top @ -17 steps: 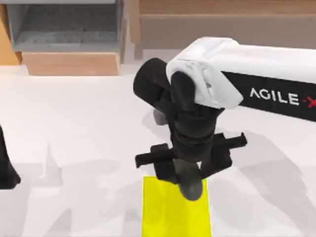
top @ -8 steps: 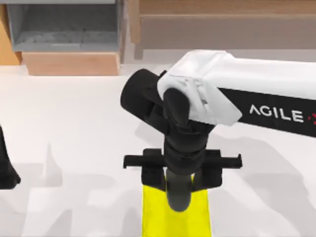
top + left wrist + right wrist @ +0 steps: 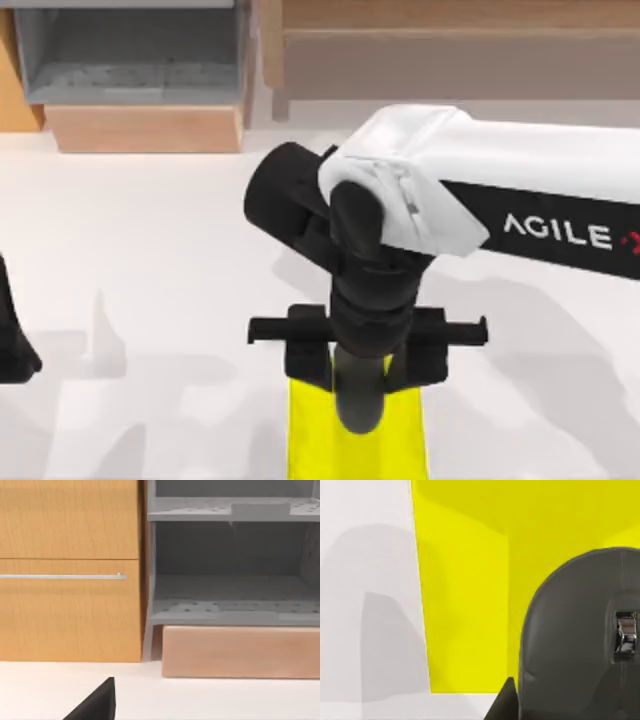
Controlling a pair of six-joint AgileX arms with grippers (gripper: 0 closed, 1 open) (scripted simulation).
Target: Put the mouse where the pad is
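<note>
From above, the right gripper squeezes the dark grey mouse over the far end of the yellow pad (left arm parked at the table's left edge), and the right wrist view shows the mouse sitting above the pad.

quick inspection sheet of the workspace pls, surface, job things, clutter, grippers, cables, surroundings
surface: white table, arm shadows across it.
job's things: dark grey mouse over the near-end yellow pad; contact cannot be told. In the right wrist view the mouse covers part of the pad.
clutter: nothing seen.
grippers: right gripper above the pad's far edge at the mouse, finger state unclear; left arm parked at the table's left edge.
cables: nothing seen.
surroundings: grey shelf unit, wooden cabinet, wooden block.
</note>
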